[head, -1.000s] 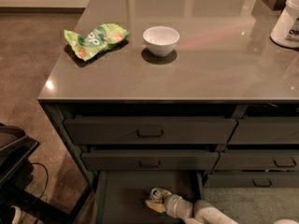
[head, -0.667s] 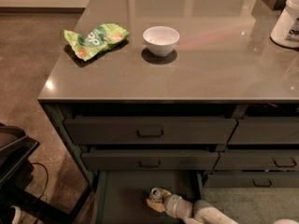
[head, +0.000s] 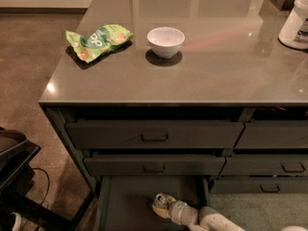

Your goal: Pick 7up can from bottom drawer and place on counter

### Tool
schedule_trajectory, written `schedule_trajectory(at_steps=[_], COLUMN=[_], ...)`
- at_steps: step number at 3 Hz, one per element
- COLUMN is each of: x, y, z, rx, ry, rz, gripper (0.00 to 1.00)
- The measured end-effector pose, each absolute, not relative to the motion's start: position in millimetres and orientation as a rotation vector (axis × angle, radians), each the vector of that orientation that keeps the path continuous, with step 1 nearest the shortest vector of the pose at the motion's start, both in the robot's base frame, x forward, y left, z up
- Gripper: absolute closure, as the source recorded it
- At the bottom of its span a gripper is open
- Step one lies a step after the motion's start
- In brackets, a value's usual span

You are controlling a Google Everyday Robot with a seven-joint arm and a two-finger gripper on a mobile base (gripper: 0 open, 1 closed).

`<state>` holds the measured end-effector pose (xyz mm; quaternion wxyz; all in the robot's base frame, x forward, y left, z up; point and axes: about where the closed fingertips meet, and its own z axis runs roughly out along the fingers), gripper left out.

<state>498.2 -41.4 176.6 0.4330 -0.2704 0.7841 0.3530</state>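
The bottom drawer (head: 127, 203) is pulled open at the lower middle of the camera view, with a dark grey-green floor. The 7up can (head: 160, 199), with its silver top showing, stands inside it near the middle. My gripper (head: 161, 206) reaches in from the lower right on a white arm, and its tan fingers (head: 157, 210) are closed around the can's sides. The can sits low in the drawer. The glossy grey-brown counter (head: 216, 66) spans the top of the cabinet above.
A white bowl (head: 165, 41) and a green snack bag (head: 98, 40) lie on the counter's left part. A white tub (head: 296, 20) stands at its right edge. Two shut drawers with loop handles (head: 154, 136) are above the open one. Dark equipment (head: 14, 167) stands on the floor at left.
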Motion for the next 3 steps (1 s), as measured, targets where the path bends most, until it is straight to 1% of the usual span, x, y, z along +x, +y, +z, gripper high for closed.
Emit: schedule_trajectory(at_steps=[1,2,3], x=[491,468,434], y=[-44,-65,-85], z=[194,219,244], rx=[-0.713,-0.743,-0.736], ry=[1.975,2.053,2.108], rz=[0.855,0.798,0.798], gripper=[1.00,1.00,1.00])
